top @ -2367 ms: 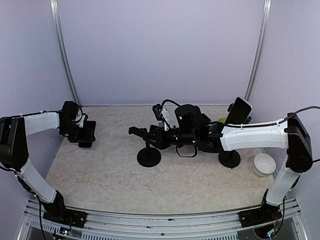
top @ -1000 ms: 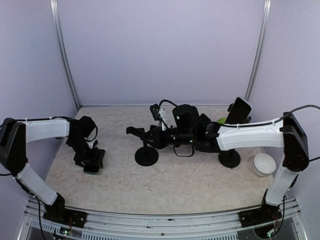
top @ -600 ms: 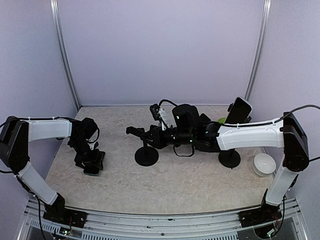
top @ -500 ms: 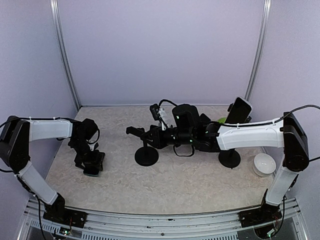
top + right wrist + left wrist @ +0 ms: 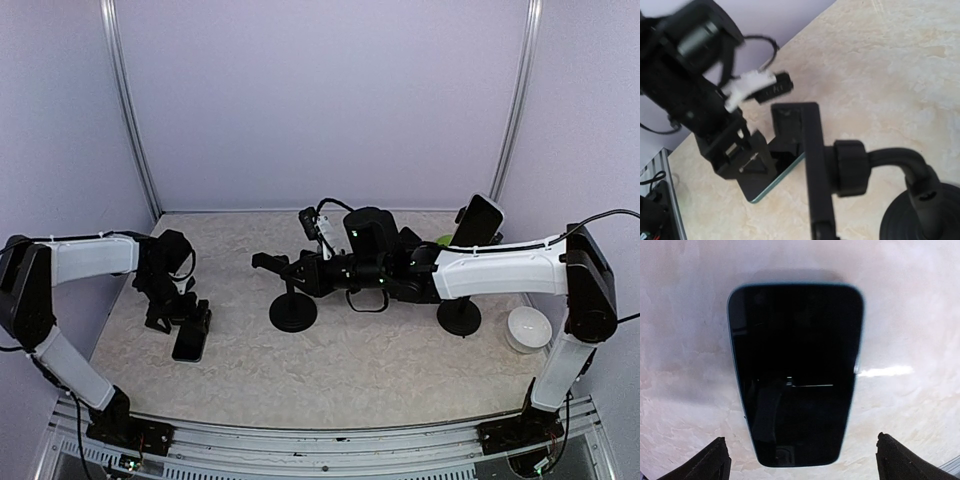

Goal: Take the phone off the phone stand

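The black phone (image 5: 188,342) lies flat, screen up, on the marble table at the left; it fills the left wrist view (image 5: 796,370). My left gripper (image 5: 183,318) hovers just behind it, open, with a fingertip (image 5: 715,462) on each side of the phone's near end and no contact. The empty black phone stand (image 5: 294,300) stands at mid table. My right gripper (image 5: 285,272) is at its cradle (image 5: 810,160) and appears shut on it; its own fingers are hidden in the right wrist view. That view also shows the phone (image 5: 785,164) under the left gripper (image 5: 732,150).
A second stand (image 5: 460,318) holding another phone (image 5: 478,220) is at the right, behind the right forearm. A white bowl (image 5: 527,328) sits at the far right and a green object (image 5: 443,240) is near the back. Purple walls enclose the table.
The left gripper carried the phone from the back left toward the front, set it flat on the table, opened and drew back slightly. The right arm and stand stayed nearly still.
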Robot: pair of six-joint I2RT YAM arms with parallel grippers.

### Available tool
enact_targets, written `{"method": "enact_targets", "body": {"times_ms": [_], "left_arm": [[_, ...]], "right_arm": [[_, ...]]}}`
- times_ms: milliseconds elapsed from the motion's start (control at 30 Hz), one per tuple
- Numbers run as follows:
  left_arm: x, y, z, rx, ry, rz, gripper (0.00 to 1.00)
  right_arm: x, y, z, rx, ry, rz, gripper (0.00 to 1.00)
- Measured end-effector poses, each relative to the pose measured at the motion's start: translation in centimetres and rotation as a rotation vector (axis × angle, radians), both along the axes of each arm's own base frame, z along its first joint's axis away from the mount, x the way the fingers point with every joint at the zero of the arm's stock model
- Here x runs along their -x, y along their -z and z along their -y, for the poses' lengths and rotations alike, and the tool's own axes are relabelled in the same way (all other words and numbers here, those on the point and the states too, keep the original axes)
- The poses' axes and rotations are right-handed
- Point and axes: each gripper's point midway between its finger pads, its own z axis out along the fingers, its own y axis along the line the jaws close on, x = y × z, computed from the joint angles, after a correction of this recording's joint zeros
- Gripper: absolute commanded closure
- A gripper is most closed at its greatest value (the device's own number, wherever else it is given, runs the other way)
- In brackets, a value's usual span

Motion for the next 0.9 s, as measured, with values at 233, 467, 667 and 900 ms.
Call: {"method": "enact_targets", "body": {"times_ms": [233,467,667,900], "left_arm": [[-4.1,-9.6,3.4,0.21,0.105,0.375,0.03],[-5.9,-18.4,7.7,0.426,0.233,0.691,0.16],[-5.2,-21.0,11.8,0.524,0.334,0.774,0.22],[-5.1,-22.6,15.1,0.561,0.398,0.801,0.31]], "right_arm": [[0.0,0.0,0.0,-0.001,-0.004,-0.002,1.0],[0.0,0.0,0.0,-0.001,-0.005,-0.002,1.0],[0.0,0.0,0.0,-0.001,-0.005,-0.002,1.0],[-0.2,-0.1,-0.3,0.0,-0.006,-0.003,1.0]]}}
